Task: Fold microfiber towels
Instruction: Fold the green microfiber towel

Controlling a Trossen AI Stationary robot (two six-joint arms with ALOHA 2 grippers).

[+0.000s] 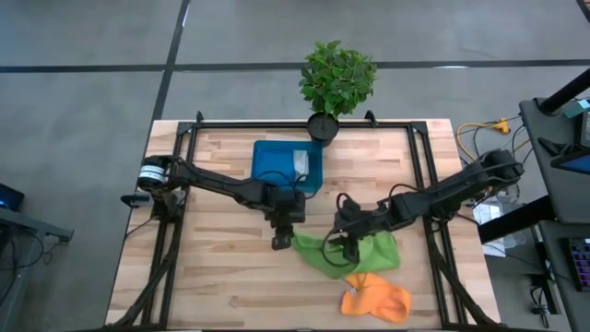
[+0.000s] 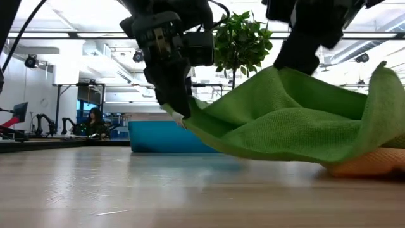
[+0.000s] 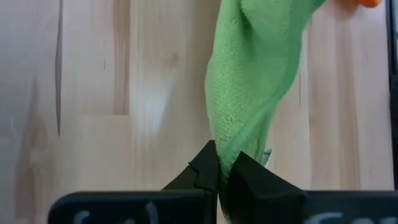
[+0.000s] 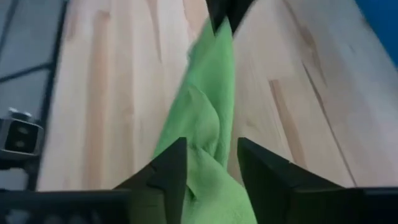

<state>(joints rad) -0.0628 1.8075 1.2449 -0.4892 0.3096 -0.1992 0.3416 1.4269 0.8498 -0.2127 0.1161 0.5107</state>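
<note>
left gripper [image 3: 219, 171] pinched shut on lime green towel [image 1: 348, 254] lifted mid-table over orange towel [image 1: 376, 300], right gripper [image 4: 211, 163] parted around it, risked slipping free and bunching.

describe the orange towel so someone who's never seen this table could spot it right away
Start at the wooden table and go to the edge farthest from the potted plant, on the right arm's side. There the orange towel lies crumpled by itself, held by neither tool. Unlike the lime green towel beside it, stretched between both tools, it is orange and lies bunched up.
</note>
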